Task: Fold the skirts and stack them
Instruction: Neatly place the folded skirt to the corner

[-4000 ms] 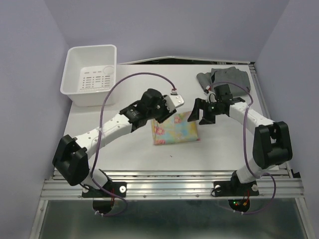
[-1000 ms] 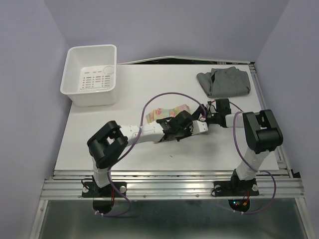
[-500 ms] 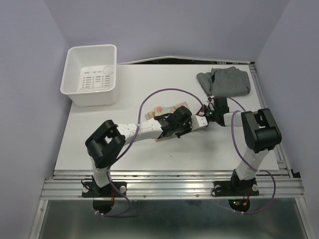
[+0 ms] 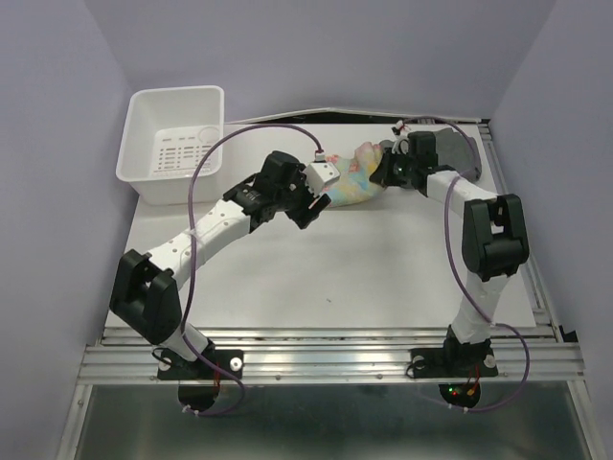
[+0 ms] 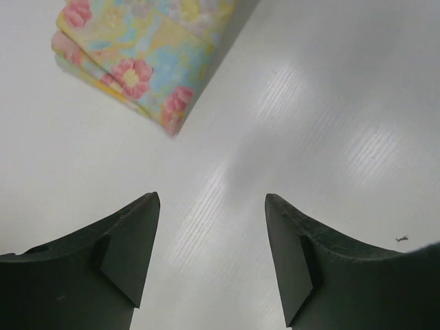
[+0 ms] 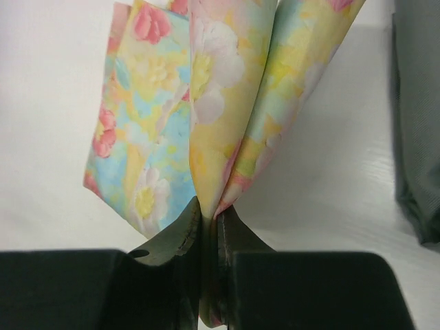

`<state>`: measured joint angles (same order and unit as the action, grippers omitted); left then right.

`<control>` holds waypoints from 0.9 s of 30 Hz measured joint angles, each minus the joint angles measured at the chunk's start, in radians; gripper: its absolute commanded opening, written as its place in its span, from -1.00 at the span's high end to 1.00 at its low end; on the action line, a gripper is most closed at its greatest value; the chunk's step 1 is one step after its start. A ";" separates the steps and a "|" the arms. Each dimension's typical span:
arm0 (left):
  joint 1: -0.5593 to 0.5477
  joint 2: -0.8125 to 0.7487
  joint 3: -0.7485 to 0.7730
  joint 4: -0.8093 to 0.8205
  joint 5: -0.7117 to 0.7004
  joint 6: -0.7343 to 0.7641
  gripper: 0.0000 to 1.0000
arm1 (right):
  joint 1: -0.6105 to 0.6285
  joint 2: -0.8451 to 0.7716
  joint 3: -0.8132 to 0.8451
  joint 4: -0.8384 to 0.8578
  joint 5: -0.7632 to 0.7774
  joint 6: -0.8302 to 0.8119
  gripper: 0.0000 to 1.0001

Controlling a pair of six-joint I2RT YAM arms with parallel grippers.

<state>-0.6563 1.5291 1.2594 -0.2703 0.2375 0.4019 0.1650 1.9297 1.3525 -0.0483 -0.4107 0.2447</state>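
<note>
- Skirts being stacked: the floral skirt (image 4: pixel 352 182) is sitting folded toward the back of the table (image 4: pixel 383 278). It is near the grey skirt (image 4: pixel 448 155), which is lying at the back right; the right wrist view is showing a strip of bare table between the 2.
- The right gripper (image 6: pixel 208 206) is pinching 1 edge of the floral skirt, jaws closed tight on several layers. Beyond the jaws the layers are fanning apart.
- The left gripper (image 5: pixel 212 199) is hovering with jaws spread wide, gripping nothing, near the free corner of the floral skirt and not touching it.
- The views are not settling whether the bundle is lifted or resting on the table.
- Judgement: the step in hand is moving the folded floral skirt onto the grey skirt.
- Doing it well is looking like this:
  - keeping the pinch firm
  - travelling low and slow so the fold is not opening
  - laying the trailing edge down first
  - squaring the edges over the grey skirt
  - letting go only once the cloth is lying supported
- Thin fabric is likely to be slipping or unfolding if swung, so the left gripper is best staying clear or steadying the loose corner.
- The white bin (image 4: pixel 175 92) is standing at the back left, well apart.
</note>
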 measured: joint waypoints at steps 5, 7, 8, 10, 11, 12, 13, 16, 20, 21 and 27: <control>0.043 -0.023 -0.029 -0.034 0.008 -0.002 -0.50 | -0.018 0.118 0.162 -0.113 0.037 -0.184 0.99; 0.050 -0.032 -0.045 -0.045 0.012 -0.004 -0.50 | -0.030 0.161 0.235 -0.153 0.039 -0.231 0.99; 0.053 -0.037 -0.055 -0.048 0.016 -0.005 -0.50 | -0.040 0.180 0.268 -0.169 0.040 -0.256 0.99; 0.060 -0.048 -0.070 -0.056 0.022 -0.004 -0.50 | -0.064 0.201 0.333 -0.211 0.039 -0.295 0.99; 0.063 -0.052 -0.074 -0.060 0.024 -0.004 -0.50 | -0.075 0.206 0.358 -0.227 0.039 -0.309 0.99; 0.066 -0.058 -0.076 -0.067 0.025 -0.004 -0.50 | -0.090 0.211 0.393 -0.245 0.039 -0.322 0.99; 0.070 -0.063 -0.079 -0.067 0.026 -0.004 -0.50 | -0.102 0.214 0.418 -0.256 0.040 -0.331 0.99; 0.076 -0.068 -0.083 -0.070 0.031 -0.004 -0.50 | -0.138 0.222 0.497 -0.279 0.041 -0.357 0.99; 0.077 -0.068 -0.083 -0.074 0.037 -0.003 -0.50 | -0.173 0.225 0.553 -0.307 0.041 -0.381 0.99; 0.077 -0.068 -0.083 -0.074 0.039 -0.003 -0.49 | -0.181 0.225 0.563 -0.314 0.042 -0.388 0.99; 0.077 -0.068 -0.083 -0.079 0.043 -0.003 -0.49 | -0.214 0.225 0.611 -0.371 0.034 -0.417 0.99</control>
<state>-0.5789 1.4616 1.1763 -0.3496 0.2806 0.3988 -0.0486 2.1551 1.9633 -0.4194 -0.3763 -0.1722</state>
